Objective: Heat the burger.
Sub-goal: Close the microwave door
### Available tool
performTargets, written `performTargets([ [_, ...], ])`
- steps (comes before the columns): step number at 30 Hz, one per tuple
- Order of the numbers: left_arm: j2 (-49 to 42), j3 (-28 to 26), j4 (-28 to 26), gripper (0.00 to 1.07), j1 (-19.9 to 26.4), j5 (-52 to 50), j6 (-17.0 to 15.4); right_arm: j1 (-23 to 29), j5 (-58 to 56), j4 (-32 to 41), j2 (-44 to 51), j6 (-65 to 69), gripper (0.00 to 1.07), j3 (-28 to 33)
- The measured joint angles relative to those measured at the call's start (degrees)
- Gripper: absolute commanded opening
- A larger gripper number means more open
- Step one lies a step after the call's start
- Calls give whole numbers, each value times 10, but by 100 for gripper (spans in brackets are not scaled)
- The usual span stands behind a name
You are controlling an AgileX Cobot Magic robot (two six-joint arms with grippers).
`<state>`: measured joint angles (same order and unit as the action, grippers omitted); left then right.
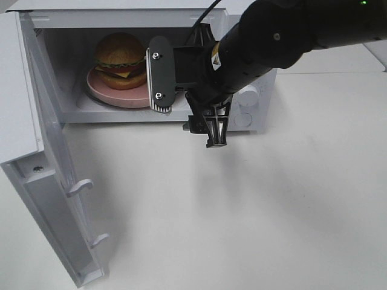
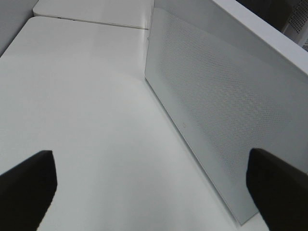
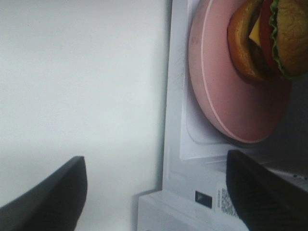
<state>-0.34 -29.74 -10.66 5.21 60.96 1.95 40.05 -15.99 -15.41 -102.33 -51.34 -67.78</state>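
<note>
Two pairs, left fingers point(image 2: 26, 185) and right fingers point(image 1: 160, 75), gape empty; burger point(image 1: 120, 54) sits in microwave point(image 1: 121, 19), its sticker point(image 3: 226, 198) illegible.

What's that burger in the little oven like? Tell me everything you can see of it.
The burger has a glossy golden-brown bun, frilly green lettuce, red tomato and a yellow cheese slice; it looks shiny, like plastic. It sits upright on a pink plate inside the white microwave, whose door stands open. Only the plate touches it.
</note>
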Motion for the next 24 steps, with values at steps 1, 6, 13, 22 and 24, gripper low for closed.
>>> performTargets([
  [1,0,0,0,100,0,0,0,0,0,0,12,16,76,16],
  [6,0,0,0,100,0,0,0,0,0,0,45,51,76,58],
  [13,0,0,0,100,0,0,0,0,0,0,95,110,76,116],
  [22,0,0,0,100,0,0,0,0,-38,0,168,280,76,178],
  [24,0,0,0,100,0,0,0,0,-48,0,172,303,76,179],
])
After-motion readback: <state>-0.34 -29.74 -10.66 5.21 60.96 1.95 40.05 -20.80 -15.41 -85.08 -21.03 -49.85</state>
